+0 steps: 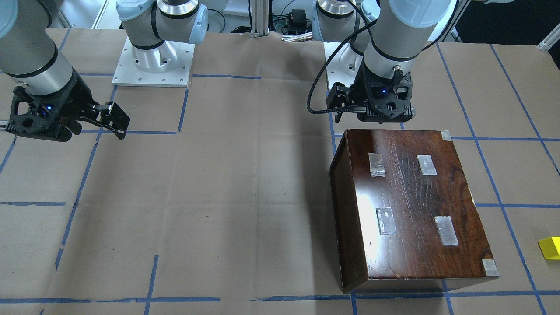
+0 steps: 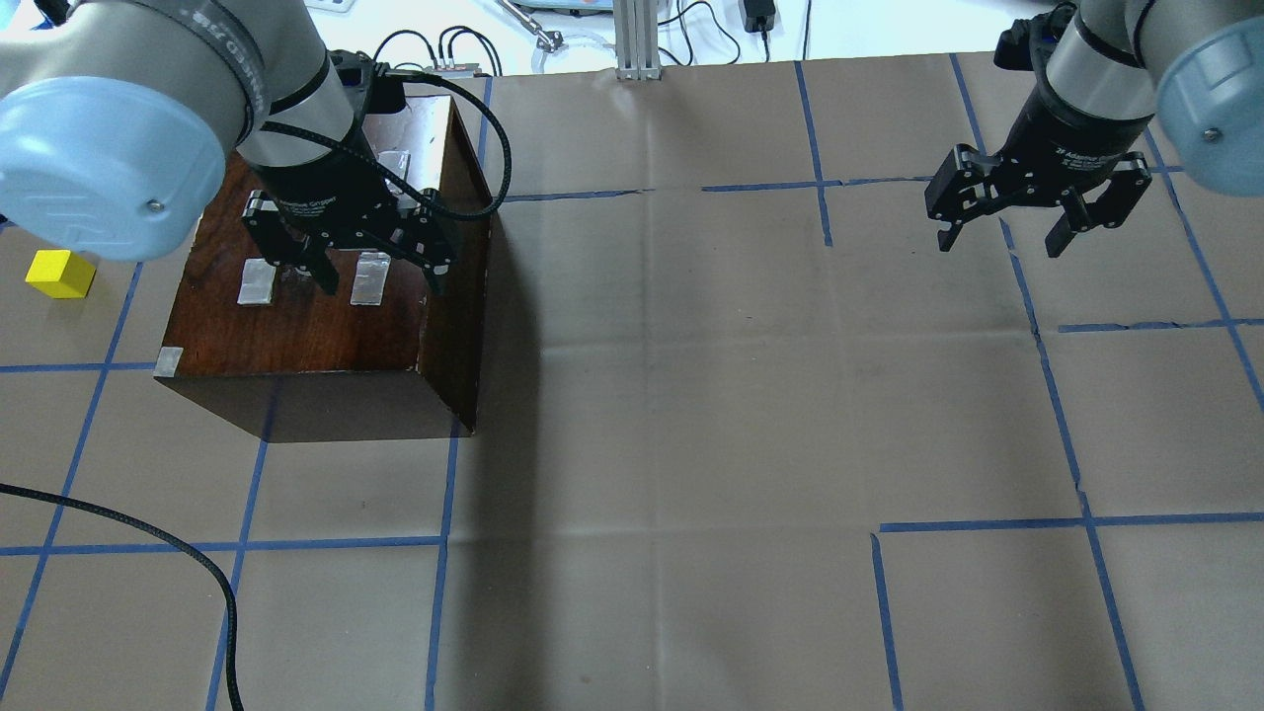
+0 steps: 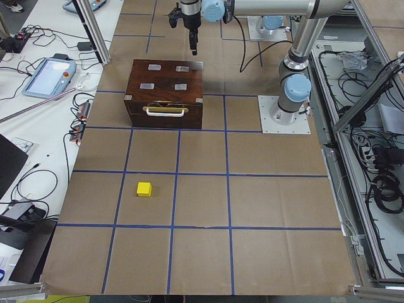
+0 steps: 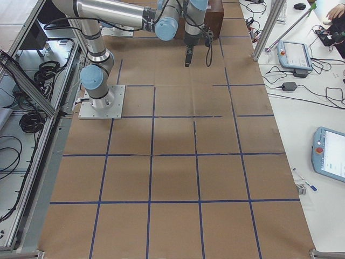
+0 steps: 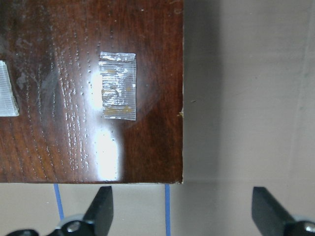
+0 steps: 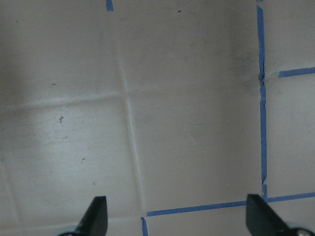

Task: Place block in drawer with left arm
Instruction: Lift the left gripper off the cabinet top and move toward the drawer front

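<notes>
The yellow block (image 2: 61,274) lies on the paper-covered table left of the dark wooden box (image 2: 316,316); it also shows in the front view (image 1: 550,247) and the left side view (image 3: 144,189). The drawer is shut; its dark front panel with a pale handle (image 3: 165,112) shows only in the left side view. My left gripper (image 2: 380,278) hangs open and empty above the box's tape-patched top, near the corner closest to my base (image 5: 182,209). My right gripper (image 2: 1000,244) is open and empty above bare table far to the right (image 6: 178,216).
Blue tape lines (image 2: 444,541) grid the brown paper. The left arm's black cable (image 2: 499,168) loops beside the box, and another cable (image 2: 188,563) hangs over the table's near left. The arm base plates (image 1: 153,65) stand at the robot's edge.
</notes>
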